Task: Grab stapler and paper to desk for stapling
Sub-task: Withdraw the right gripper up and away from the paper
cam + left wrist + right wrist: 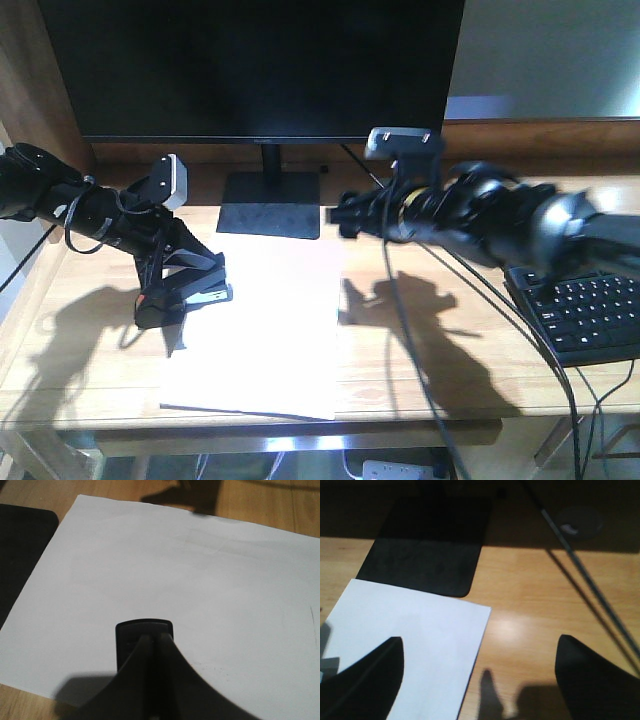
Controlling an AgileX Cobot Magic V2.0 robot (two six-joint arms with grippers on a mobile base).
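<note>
The white paper (262,345) lies flat on the wooden desk (450,375) in front of the monitor. My left gripper (178,272) is shut on the black stapler (207,292), which sits low over the paper's left edge and shows an orange-red patch at its left end. In the left wrist view the fingers (150,675) are pressed together over the stapler (144,629), with the paper (200,580) beneath. My right gripper (336,214) hovers open above the sheet's far right corner. Nothing sits in the right gripper (479,640), whose wide gap spans the paper (415,625) edge and bare desk (530,605).
A black monitor (250,70) stands at the back on a flat square base (270,215), seen also as the base (425,555) in the right wrist view. A black keyboard (590,310) lies at the right. Cables (430,340) hang from the right arm over the front edge.
</note>
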